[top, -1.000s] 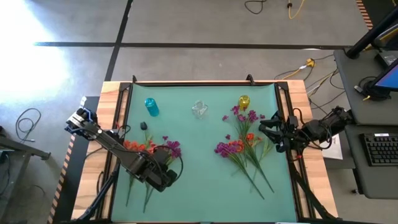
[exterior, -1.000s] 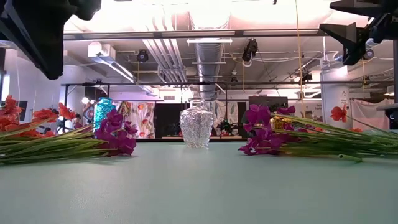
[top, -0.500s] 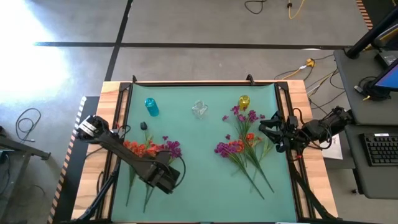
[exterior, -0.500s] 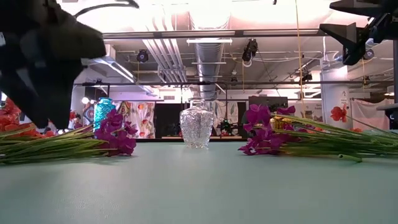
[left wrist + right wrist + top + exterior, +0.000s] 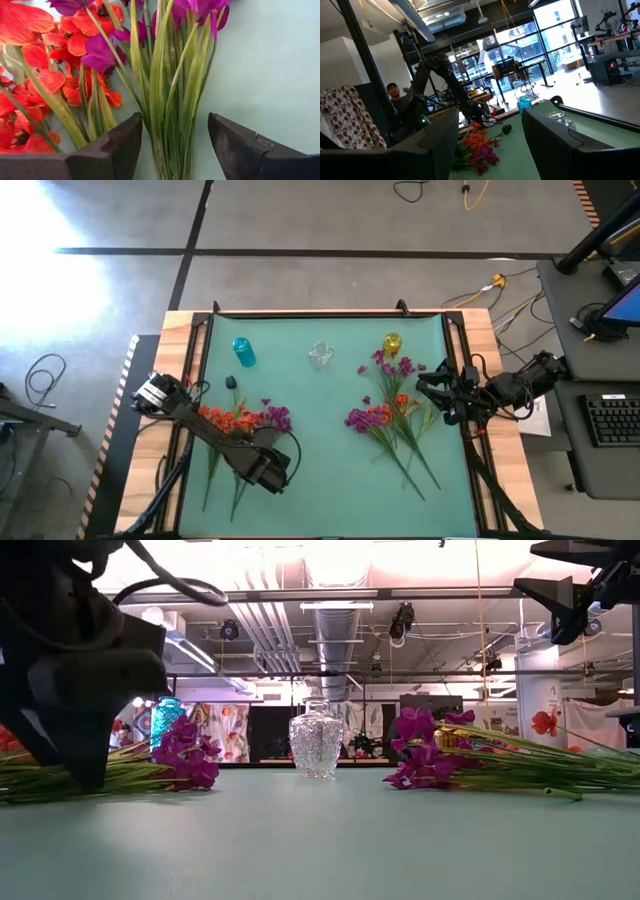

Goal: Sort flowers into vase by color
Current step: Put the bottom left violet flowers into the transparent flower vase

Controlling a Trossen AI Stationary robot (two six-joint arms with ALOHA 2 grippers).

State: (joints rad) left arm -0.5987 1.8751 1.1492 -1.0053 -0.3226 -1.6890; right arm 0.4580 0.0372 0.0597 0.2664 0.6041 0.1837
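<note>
On the mat's left lie orange-red flowers (image 5: pixel 225 420) and magenta flowers (image 5: pixel 278 418), flat on their sides, stems toward the near edge. My left gripper (image 5: pixel 175 145) is open and points steeply down over them. Its two fingers stand on either side of the magenta flowers' green stems (image 5: pixel 172 115), and I see no touch. In the low view it (image 5: pixel 88 775) reaches down to the stems. A second heap of flowers (image 5: pixel 390 415) lies on the right. My right gripper (image 5: pixel 492 145) waits open, raised at the mat's right edge (image 5: pixel 432 395).
Three vases stand along the far side: blue (image 5: pixel 243 352), clear glass (image 5: pixel 320 356) and yellow (image 5: pixel 392 343). A small dark bud (image 5: pixel 232 382) lies near the blue vase. The mat's middle (image 5: pixel 320 440) is bare. A person shows in the room behind, in the right wrist view.
My left gripper has come down from above onto the left flowers' stems and tipped to point more steeply down; in the low view it has sunk from the picture's top to mat level. The flowers have not moved.
</note>
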